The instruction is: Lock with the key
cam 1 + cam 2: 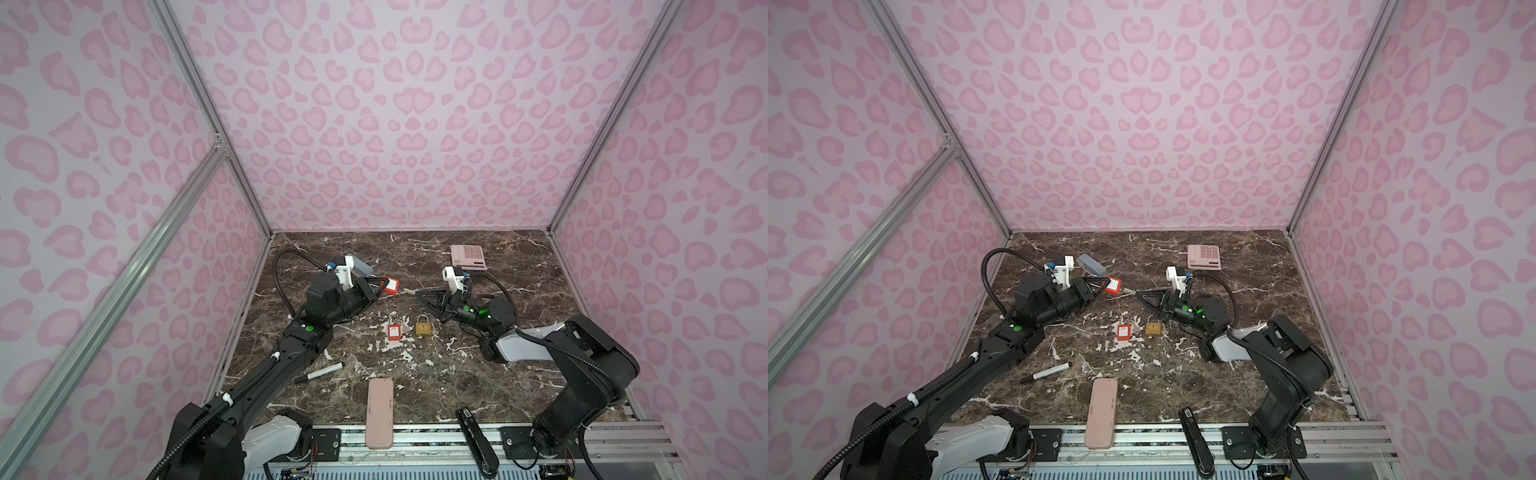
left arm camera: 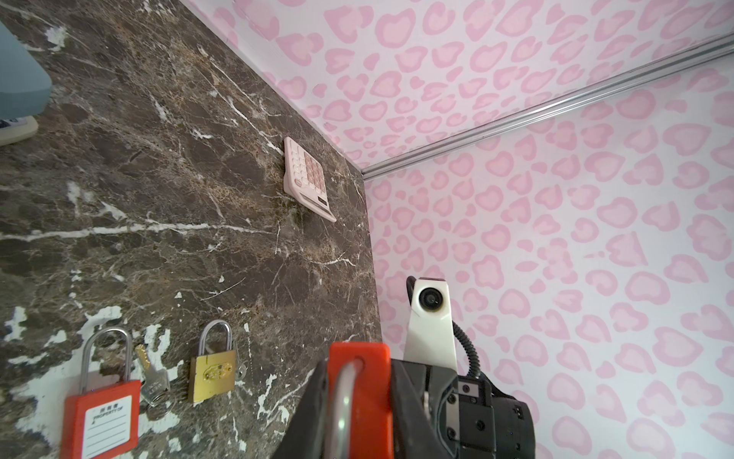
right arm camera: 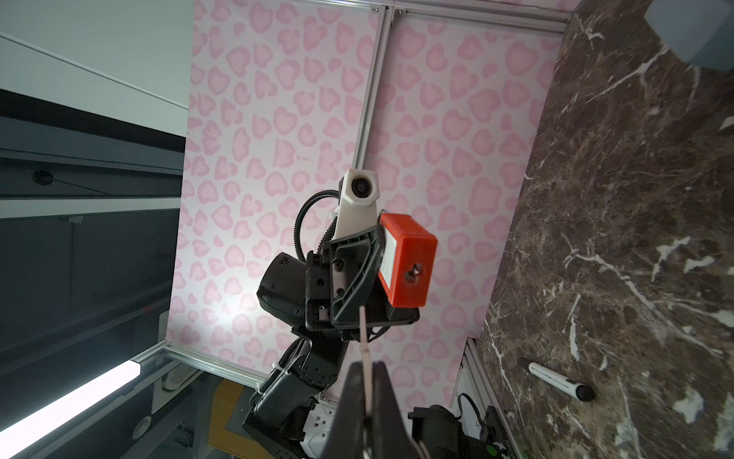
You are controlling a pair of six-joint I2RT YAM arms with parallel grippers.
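Observation:
My left gripper (image 1: 379, 287) is shut on the red padlock (image 1: 391, 286), holding it above the marble table with its steel shackle (image 2: 342, 397) between the fingers. In the right wrist view the padlock's (image 3: 409, 266) keyhole face (image 3: 415, 273) is turned toward my right gripper. My right gripper (image 1: 417, 293) is shut on the key (image 1: 409, 291), whose pale blade (image 3: 363, 337) sticks out toward the padlock. The key's tip stops a little short of the padlock and off to one side of the keyhole. In both top views the two grippers face each other at mid-table.
On the table (image 1: 519, 291) lie a second red padlock (image 1: 394, 332) with loose keys (image 2: 153, 381), a brass padlock (image 1: 423, 327), a pink calculator (image 1: 468, 257), a marker (image 1: 320, 372), a pink case (image 1: 379, 413), a black stapler-like tool (image 1: 477, 440) and a grey object (image 1: 362, 266).

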